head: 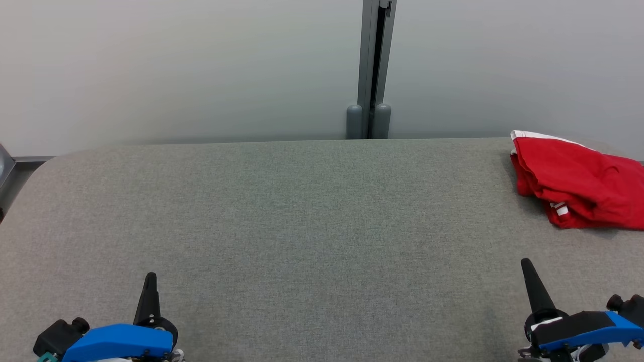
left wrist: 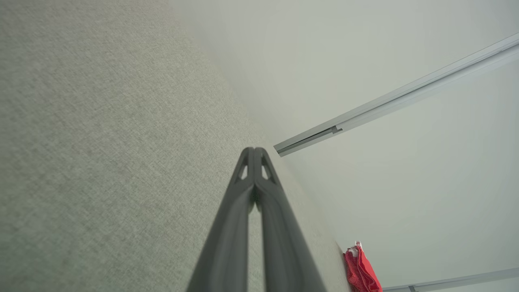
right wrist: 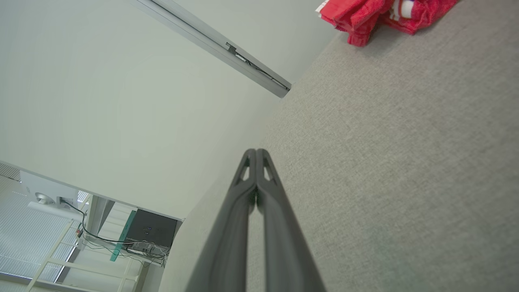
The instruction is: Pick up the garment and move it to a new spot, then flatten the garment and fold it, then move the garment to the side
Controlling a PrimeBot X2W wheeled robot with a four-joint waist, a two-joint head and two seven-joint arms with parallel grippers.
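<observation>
Two pincers, left pincer [head: 150,275] and right pincer [head: 526,261], closed; one garment [head: 578,181].

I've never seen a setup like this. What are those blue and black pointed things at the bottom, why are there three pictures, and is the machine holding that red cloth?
The pointed things are a robot's two hands, called grippers. The big picture comes from a camera on its head, looking down at a grey fabric-covered table. The left gripper sits at the lower left, the right gripper at the lower right. The other two pictures come from cameras on each wrist, looking along that hand's two dark fingers, which are pressed together in both. Nothing is held. The red garment, with white trim, lies bunched at the table's far right corner, apart from both grippers. Behind the table is a plain pale wall.
</observation>
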